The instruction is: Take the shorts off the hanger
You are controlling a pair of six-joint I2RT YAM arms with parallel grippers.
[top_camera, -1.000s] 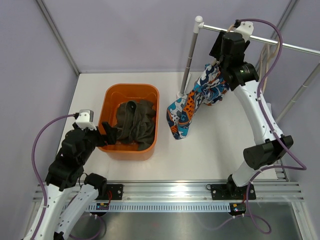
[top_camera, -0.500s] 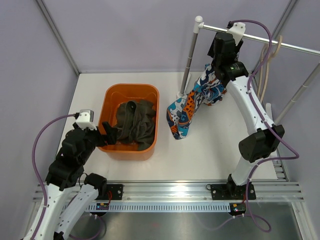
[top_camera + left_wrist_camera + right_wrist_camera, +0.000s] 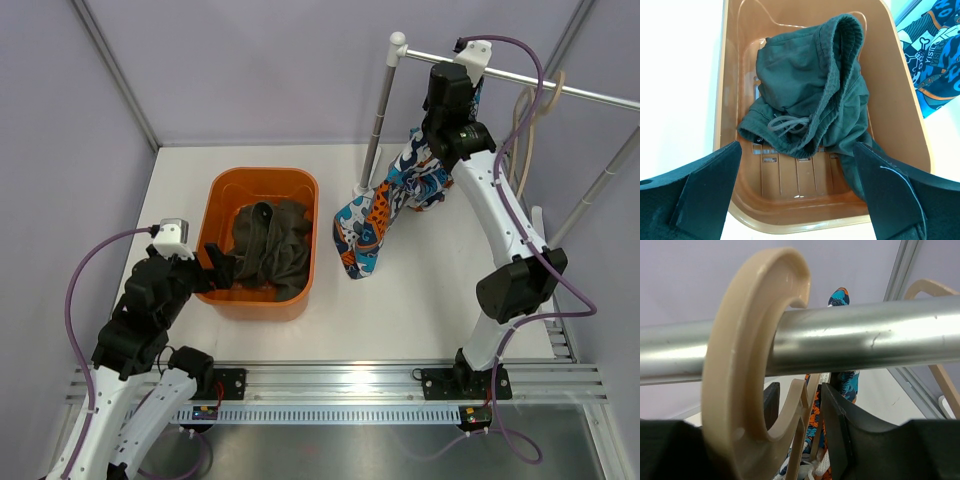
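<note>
Right arm (image 3: 500,220): has edged left along the rail (image 3: 865,335), wrist now tight under the hanger (image 3: 740,365) hook
Right fingers (image 3: 837,415): narrowing fast either side of the hanger's neck; whether they've bitten yet, can't tell
Printed shorts (image 3: 385,205): still on that hanger, far right, trailing down to the table (image 3: 430,290)
Olive shorts (image 3: 810,100): already heaped in the orange bin (image 3: 722,100), left
Left fingers (image 3: 710,185): spread wide over the bin's near rim, holding nothing
Meaning: one pair off, one to go; this looks like securing the hanger first
</note>
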